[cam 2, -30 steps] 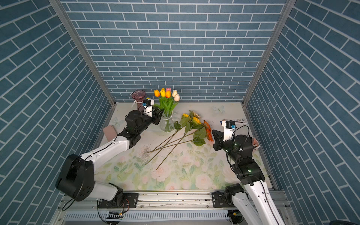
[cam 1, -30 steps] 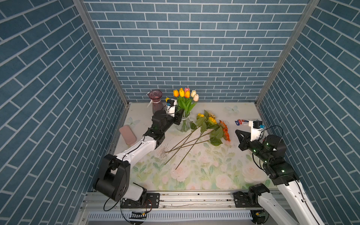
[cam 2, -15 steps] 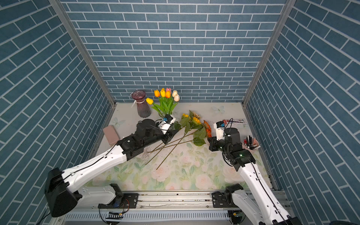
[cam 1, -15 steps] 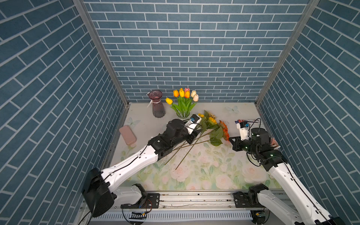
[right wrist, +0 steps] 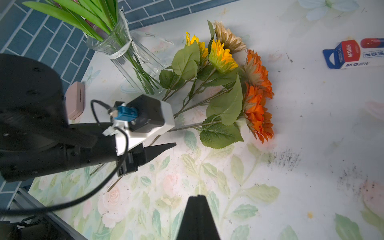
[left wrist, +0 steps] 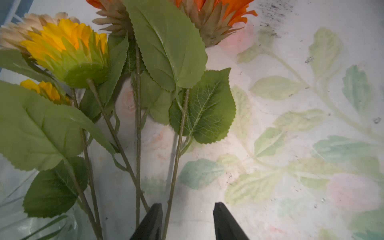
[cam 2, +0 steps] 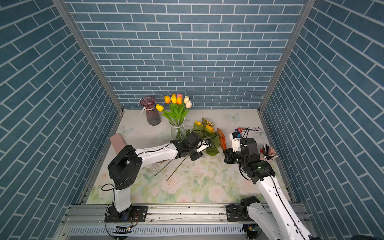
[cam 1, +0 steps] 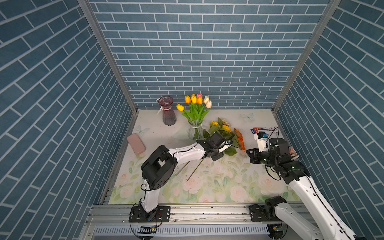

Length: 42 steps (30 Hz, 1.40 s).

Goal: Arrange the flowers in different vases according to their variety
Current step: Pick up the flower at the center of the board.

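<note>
The left hand (left wrist: 187,205) had swung from the clear flared glass vase (cam 1: 195,133) to the long-stemmed artificial sunflowers (cam 1: 226,128) lying on the floral tabletop (cam 1: 228,180), jaws open astride one stem (left wrist: 176,155), while the right hand (right wrist: 197,199) hovered closed nearby.

The left arm (cam 1: 187,152) and right arm (cam 1: 307,191) look alike from here: glossy white link shells dotted with small dark screws, joined by bulky black joint housings. Thin black cables loop along each. Each stands on a black base plate (cam 1: 165,214) bolted to a silver rail (cam 1: 207,214). The left pincer (left wrist: 187,205) and right pincer (right wrist: 197,197) are matt black wedges tapering to points. A white-and-black wrist camera (right wrist: 149,116) carries a blue plug (right wrist: 125,113), and a tiny light (cam 2: 258,166) glows on the right arm
</note>
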Each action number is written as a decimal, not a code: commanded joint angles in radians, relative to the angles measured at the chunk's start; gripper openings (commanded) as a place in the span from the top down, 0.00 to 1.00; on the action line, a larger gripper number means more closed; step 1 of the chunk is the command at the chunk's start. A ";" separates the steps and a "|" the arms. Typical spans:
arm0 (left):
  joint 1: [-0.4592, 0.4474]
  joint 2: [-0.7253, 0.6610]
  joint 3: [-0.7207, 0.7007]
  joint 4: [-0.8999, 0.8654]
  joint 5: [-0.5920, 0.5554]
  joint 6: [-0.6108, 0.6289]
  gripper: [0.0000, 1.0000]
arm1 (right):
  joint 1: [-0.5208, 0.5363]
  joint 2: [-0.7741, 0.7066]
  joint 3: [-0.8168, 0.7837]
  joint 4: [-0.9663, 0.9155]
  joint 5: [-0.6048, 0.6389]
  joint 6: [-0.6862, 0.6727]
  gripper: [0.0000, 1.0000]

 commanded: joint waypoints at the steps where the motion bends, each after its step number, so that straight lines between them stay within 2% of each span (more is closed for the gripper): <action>1: 0.015 0.049 0.077 -0.080 0.021 0.059 0.55 | -0.007 -0.014 0.034 -0.039 0.025 -0.004 1.00; 8: 0.017 0.156 0.160 -0.204 0.025 0.102 0.56 | -0.014 0.001 0.036 -0.045 0.030 -0.021 1.00; 23: 0.055 0.152 0.139 -0.147 -0.030 0.108 0.57 | -0.020 -0.001 0.019 -0.029 0.026 -0.014 1.00; 35: 0.055 0.192 0.152 -0.188 0.056 0.110 0.59 | -0.021 0.004 0.014 -0.019 0.020 -0.012 1.00; 42: 0.059 0.229 0.148 -0.194 0.017 0.121 0.64 | -0.021 0.004 0.013 -0.016 0.021 -0.012 1.00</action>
